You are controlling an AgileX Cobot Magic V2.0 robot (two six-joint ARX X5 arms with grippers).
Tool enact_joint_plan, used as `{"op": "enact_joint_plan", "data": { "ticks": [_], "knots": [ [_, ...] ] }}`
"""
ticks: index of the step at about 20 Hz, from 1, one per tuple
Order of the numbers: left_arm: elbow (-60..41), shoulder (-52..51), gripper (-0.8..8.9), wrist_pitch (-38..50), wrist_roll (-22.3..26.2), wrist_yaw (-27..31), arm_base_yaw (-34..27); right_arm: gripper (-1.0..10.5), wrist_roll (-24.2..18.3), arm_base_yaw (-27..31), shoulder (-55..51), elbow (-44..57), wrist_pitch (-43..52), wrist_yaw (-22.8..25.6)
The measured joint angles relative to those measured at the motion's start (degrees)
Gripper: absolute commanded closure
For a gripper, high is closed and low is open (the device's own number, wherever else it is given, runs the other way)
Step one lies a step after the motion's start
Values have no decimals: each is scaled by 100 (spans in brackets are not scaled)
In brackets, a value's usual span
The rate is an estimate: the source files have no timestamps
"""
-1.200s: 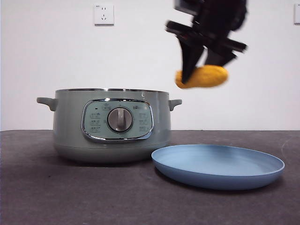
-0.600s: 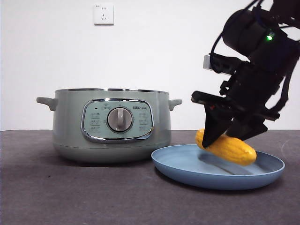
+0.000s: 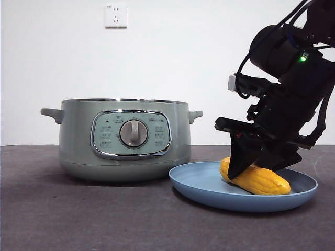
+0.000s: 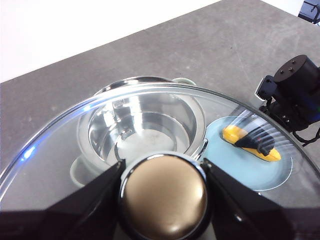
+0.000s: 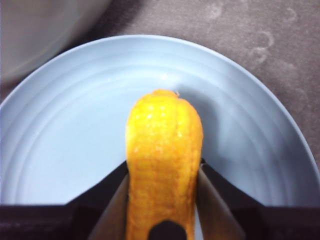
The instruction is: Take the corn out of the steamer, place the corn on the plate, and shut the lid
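Observation:
The yellow-orange corn (image 3: pixel 260 180) lies low in the light-blue plate (image 3: pixel 209 194), to the right of the sage-green steamer (image 3: pixel 124 141). My right gripper (image 3: pixel 254 170) is shut on the corn from above; its black jaws press both sides of the corn (image 5: pixel 162 165) over the plate (image 5: pixel 70 135). My left gripper (image 4: pixel 162 170) is out of the front view. It is shut on the lid's round shiny knob (image 4: pixel 164 200) and holds the glass lid (image 4: pixel 55 155) high over the open steamer (image 4: pixel 145 125). Through the glass show the plate (image 4: pixel 235 167) and the corn (image 4: pixel 235 135).
Dark grey table (image 3: pixel 104 219) runs under everything, with a white wall and a wall socket (image 3: pixel 115 15) behind. The right arm (image 4: pixel 295 95) stands over the plate. The steamer's wall (image 5: pixel 40 30) lies close beside the plate.
My right gripper has carried the corn from high above the steamer's right edge down into the plate, where the cob now sits lower. The steamer and plate have not moved.

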State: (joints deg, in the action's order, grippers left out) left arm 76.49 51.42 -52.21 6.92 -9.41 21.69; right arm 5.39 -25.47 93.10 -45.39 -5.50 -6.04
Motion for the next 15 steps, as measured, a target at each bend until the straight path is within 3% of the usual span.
{"op": "enact_joint_plan", "data": {
  "ticks": [4,5,10,15],
  "knots": [
    [0,249,822,293,2,-13,0,436,66,0,0,0,-2,4],
    [0,337,822,448,2,-24,0,374,83,0,7,0,-13,2],
    [0,815,822,1060,13,-133,2,372,87,0,-260,20,-140,4],
    [0,1523,822,1580,13,-129,2,375,111,0,-1814,20,-699,4]
  ]
}}
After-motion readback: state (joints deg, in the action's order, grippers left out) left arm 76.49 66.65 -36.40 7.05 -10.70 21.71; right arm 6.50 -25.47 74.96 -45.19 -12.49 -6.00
